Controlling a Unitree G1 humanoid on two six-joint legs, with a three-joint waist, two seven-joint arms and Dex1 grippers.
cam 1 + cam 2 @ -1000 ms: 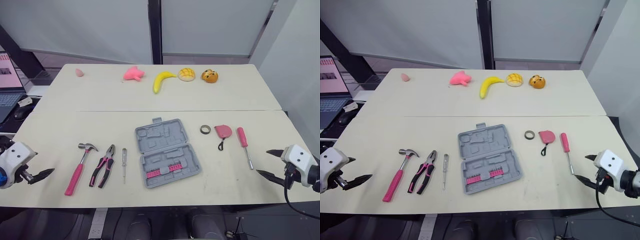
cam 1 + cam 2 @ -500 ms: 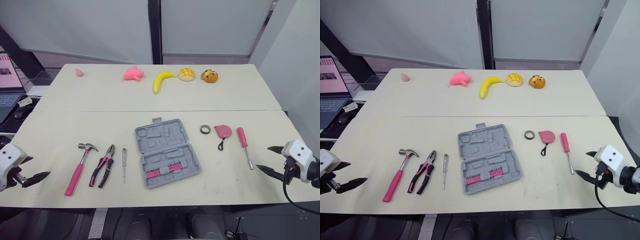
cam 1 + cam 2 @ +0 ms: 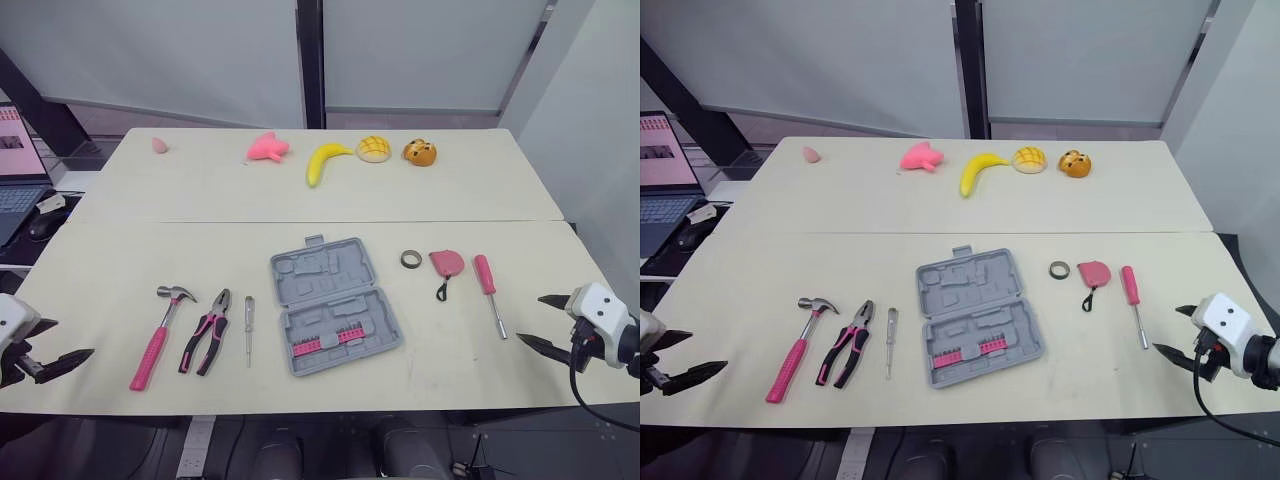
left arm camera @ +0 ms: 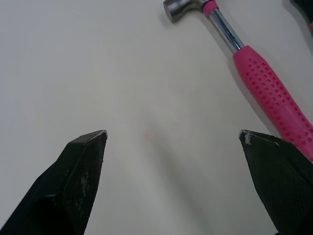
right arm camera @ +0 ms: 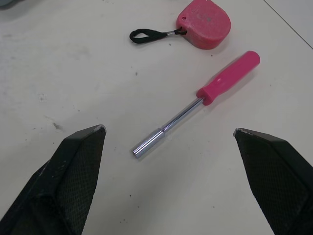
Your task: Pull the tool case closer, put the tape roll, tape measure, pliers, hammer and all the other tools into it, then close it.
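Note:
The grey tool case (image 3: 332, 303) lies open in the middle of the near table, with a row of pink bits in its front half. Left of it lie a thin tester screwdriver (image 3: 249, 329), pink-handled pliers (image 3: 206, 345) and a pink-handled hammer (image 3: 157, 337). Right of it are a small tape roll (image 3: 410, 259), a pink tape measure (image 3: 446, 264) and a pink nut driver (image 3: 489, 291). My left gripper (image 3: 48, 348) is open at the table's front left, left of the hammer (image 4: 264, 93). My right gripper (image 3: 542, 323) is open at the front right, just right of the nut driver (image 5: 195, 103).
On the far table sit a pink toy (image 3: 267, 148), a banana (image 3: 322, 161), two bread-like toys (image 3: 373, 148) and a small pink piece (image 3: 158, 145). A laptop (image 3: 18, 170) and a mouse (image 3: 40, 226) stand off the left edge. A seam (image 3: 300, 221) joins the two tables.
My left gripper has drawn back to the left and down toward the table's front corner. My right gripper has shifted slightly right. The tools and case have not moved.

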